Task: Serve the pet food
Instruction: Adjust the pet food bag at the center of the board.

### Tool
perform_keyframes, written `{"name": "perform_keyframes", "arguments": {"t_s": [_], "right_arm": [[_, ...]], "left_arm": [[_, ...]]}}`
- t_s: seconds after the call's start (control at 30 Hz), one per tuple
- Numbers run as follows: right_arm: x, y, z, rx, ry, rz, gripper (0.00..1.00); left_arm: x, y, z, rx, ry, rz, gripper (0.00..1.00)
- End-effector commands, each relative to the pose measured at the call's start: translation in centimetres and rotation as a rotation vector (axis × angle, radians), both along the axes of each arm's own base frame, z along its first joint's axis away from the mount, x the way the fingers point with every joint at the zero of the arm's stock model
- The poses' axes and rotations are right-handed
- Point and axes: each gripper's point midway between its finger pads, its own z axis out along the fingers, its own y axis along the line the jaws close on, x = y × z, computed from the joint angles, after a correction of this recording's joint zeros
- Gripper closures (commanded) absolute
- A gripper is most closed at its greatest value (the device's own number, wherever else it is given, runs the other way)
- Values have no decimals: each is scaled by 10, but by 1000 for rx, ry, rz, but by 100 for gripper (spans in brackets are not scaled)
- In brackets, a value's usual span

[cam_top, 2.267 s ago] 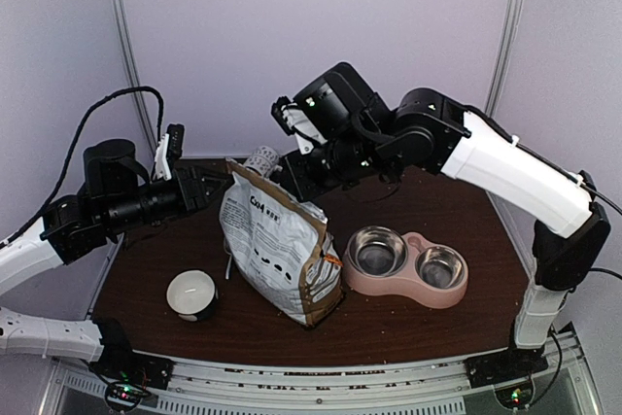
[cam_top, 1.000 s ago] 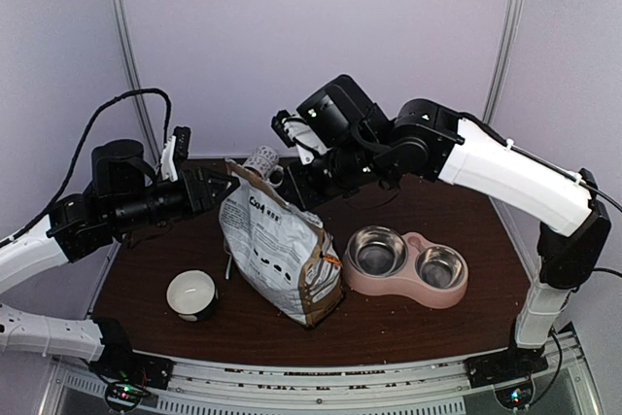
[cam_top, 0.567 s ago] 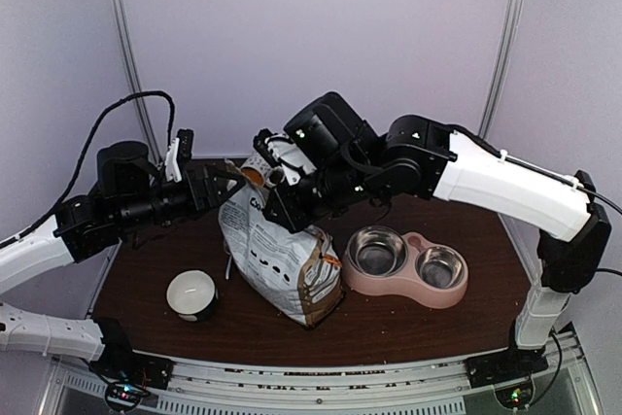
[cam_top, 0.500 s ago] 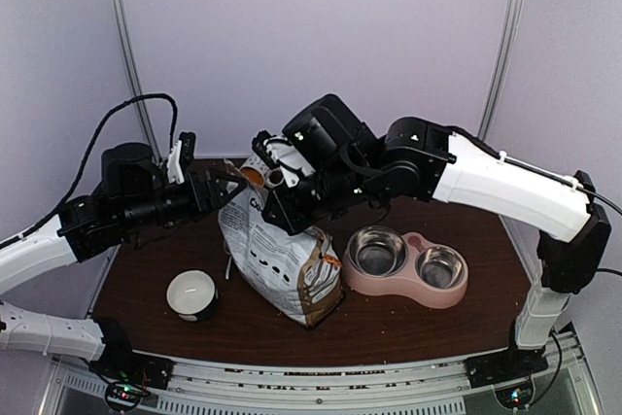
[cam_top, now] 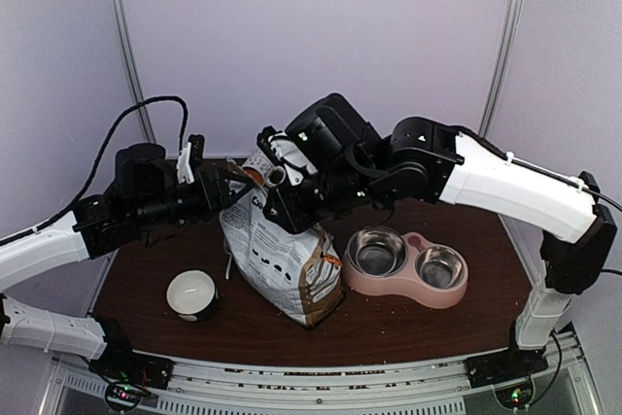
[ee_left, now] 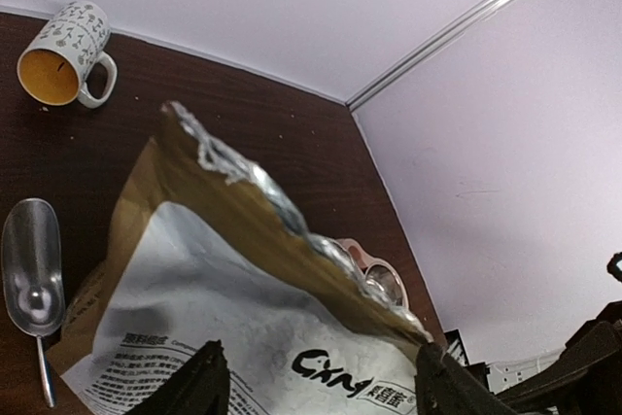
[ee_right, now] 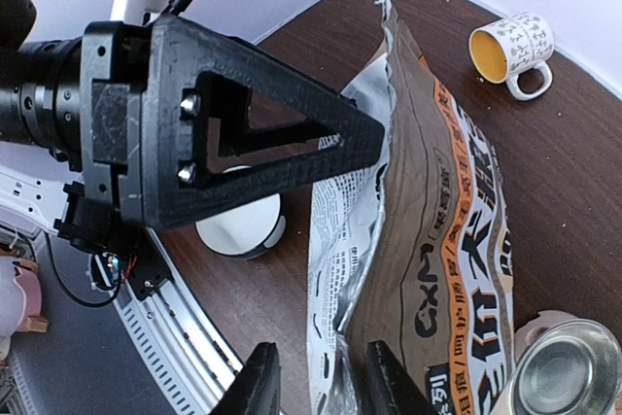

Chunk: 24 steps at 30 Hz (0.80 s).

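The tan, orange and black printed bag (cam_top: 282, 255) stands mid-table with its top shut. The pet food is hidden inside it. My left gripper (cam_top: 231, 185) is open at the bag's upper left; in the left wrist view, the left gripper (ee_left: 321, 391) has its jaws spread wide on either side of the bag (ee_left: 243, 328). My right gripper (cam_top: 276, 209) hovers over the bag's top. In the right wrist view, the right gripper (ee_right: 321, 381) is open, straddling the bag's foil rim (ee_right: 389, 269). The pink double bowl (cam_top: 406, 267) sits right of the bag.
A white bowl (cam_top: 191, 293) stands left of the bag near the front. A patterned mug (ee_left: 63, 53) and a metal scoop (ee_left: 32, 284) lie behind the bag. The table's back edge meets the wall close behind them.
The left arm has pushed right toward the bag, and its jaws have widened. The right gripper swung down over the bag's top, and its jaws parted.
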Motion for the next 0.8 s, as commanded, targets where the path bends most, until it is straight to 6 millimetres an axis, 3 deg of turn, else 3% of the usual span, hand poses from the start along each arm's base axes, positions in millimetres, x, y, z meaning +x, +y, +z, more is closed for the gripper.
{"name": "perform_keyframes", "arguments": {"t_s": [0.0,0.07,0.23,0.33,0.4,0.47,0.53,0.67,0.77], "right_arm": [[1,-26,-6,-92,-33,-52,69],[1,-31,-9,-112,-37,-55,67],[-4,-45,-10,-123,-52,-31,47],[-8,-55,-17,-130,-59,-24,48],[-7,-62,-22,-143,-65,-37,60],[-7,-65,-26,-150,-69,-45,86],[-8,-64,-27,-144,-62,-38,100],[-20,-55,-17,-75,-53,11,100],[-33,-44,-8,-20,-53,65,100]], "left_arm": [[10,15,-10,-11,17,75,33],[10,16,-16,-10,30,80,34],[5,22,-21,9,35,85,33],[3,23,-25,26,40,77,33],[3,22,-33,36,54,72,33],[4,20,-40,41,60,71,33],[7,19,-48,46,57,73,33],[16,10,-59,62,36,67,33],[27,-3,-55,67,-4,39,34]]}}
